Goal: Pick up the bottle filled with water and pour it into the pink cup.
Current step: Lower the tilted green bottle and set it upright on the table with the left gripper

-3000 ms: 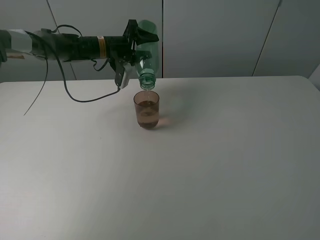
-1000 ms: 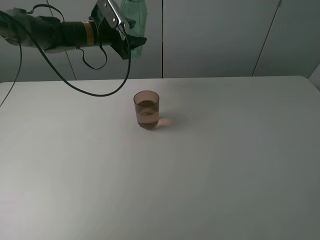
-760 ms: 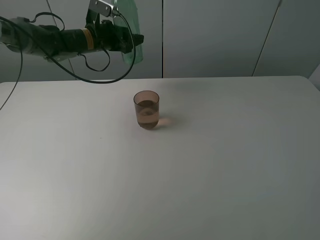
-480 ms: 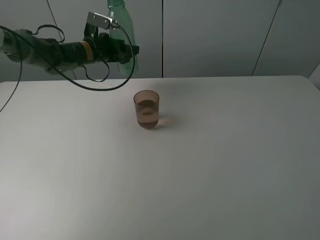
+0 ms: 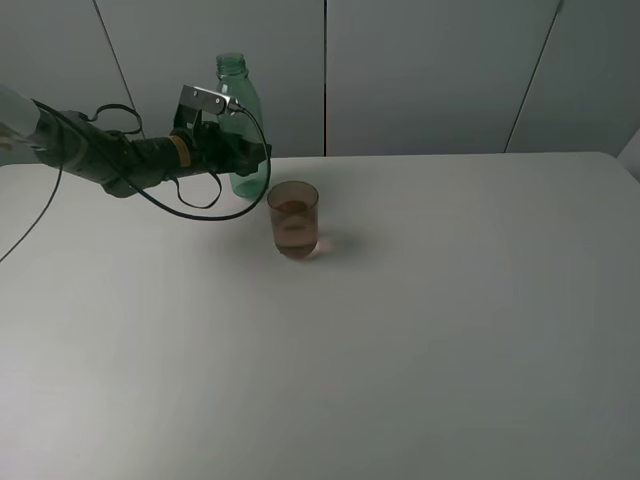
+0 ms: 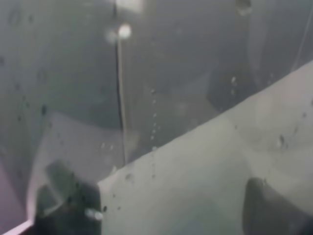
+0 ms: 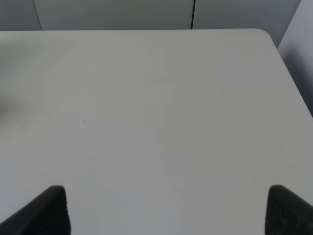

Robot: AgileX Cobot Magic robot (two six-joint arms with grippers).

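Observation:
The green bottle [image 5: 236,95] stands upright, open neck up, just behind and left of the pink cup [image 5: 293,219]. My left gripper [image 5: 250,160] is shut on the bottle's lower body from the left side. I cannot tell whether the bottle's base touches the table. The cup stands upright with liquid in it. In the left wrist view the bottle's wet translucent wall [image 6: 161,98] fills the picture between the fingers [image 6: 63,205]. My right gripper [image 7: 166,215] is open and empty over bare table; the high view does not show it.
The white table [image 5: 430,320] stretches wide to the right and front of the cup. A black cable [image 5: 200,208] hangs from the left arm just above the table, left of the cup. Grey wall panels stand behind the table's far edge.
The bottle went from tipped neck-down over the cup to upright. My left arm then came down and set it low beside the cup's back left. The cup has not moved.

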